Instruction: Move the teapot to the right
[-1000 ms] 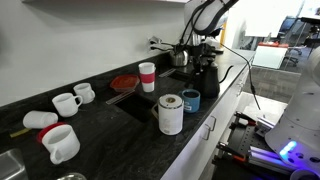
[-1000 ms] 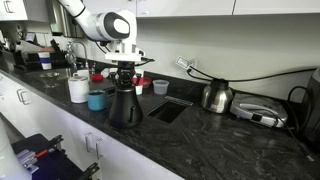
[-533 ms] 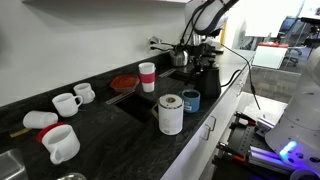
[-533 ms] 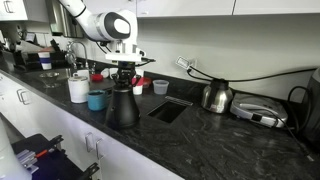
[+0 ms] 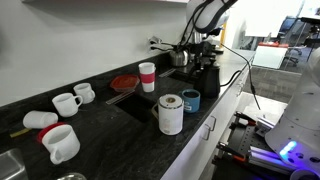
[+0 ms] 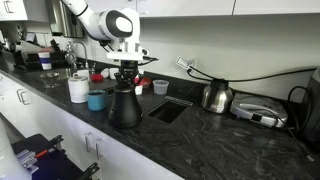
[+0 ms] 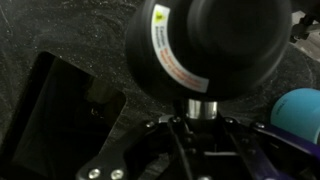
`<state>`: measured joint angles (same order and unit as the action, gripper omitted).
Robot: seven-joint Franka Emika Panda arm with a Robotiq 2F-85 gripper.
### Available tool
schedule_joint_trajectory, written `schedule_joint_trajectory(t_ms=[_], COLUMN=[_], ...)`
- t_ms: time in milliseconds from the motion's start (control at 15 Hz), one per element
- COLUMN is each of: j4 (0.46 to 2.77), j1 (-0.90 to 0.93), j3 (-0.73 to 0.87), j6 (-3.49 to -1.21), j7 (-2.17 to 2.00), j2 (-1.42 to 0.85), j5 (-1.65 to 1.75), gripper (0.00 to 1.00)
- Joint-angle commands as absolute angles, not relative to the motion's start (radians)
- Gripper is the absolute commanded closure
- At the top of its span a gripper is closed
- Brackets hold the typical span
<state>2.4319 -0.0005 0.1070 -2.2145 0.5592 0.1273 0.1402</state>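
The black teapot [image 6: 124, 105] stands on the dark counter near its front edge, beside a dark rectangular opening; it also shows in an exterior view [image 5: 206, 80]. In the wrist view its wide black base [image 7: 210, 50] with a yellow label fills the top, and its steel neck [image 7: 203, 107] sits between my fingers. My gripper [image 6: 125, 70] comes down from above and is shut on the teapot's narrow top [image 7: 203, 125]. The base touches the counter.
A blue cup [image 6: 96, 100] and a white lidded canister [image 6: 78, 87] stand close on one side of the teapot. The dark opening in the counter [image 6: 170, 107] and a steel pot [image 6: 215, 96] lie on the other side. White mugs [image 5: 65, 103], a red plate [image 5: 124, 83] and a red-banded cup [image 5: 147, 76] stand farther off.
The gripper and the teapot shift only slightly, a little sideways and back. The gripper closes further on the teapot.
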Motion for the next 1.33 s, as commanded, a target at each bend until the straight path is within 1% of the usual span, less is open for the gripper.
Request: schedule_joint_trajectory(t_ms=[0, 267, 600, 800, 1067, 1133, 1267], j4=[2.384, 2.332, 2.285, 2.249, 2.213, 2.240, 2.235], j1=[-0.034, -0.064, -0.105, -0.129, -0.167, -0.157, -0.166], j3=[0.106, 0.117, 0.129, 0.153, 0.188, 0.185, 0.192], j6=[-2.195, -2.172, -2.076, -1.983, -1.959, -1.997, -1.994], j7=[0.498, 0.411, 0.288, 0.194, 0.063, 0.118, 0.087], j2=[0.152, 0.164, 0.171, 0.194, 0.229, 0.218, 0.230], j5=[0.172, 0.185, 0.218, 0.158, 0.103, 0.131, 0.118], gripper=[0.94, 0.94, 0.94, 0.94, 0.94, 0.74, 0.74])
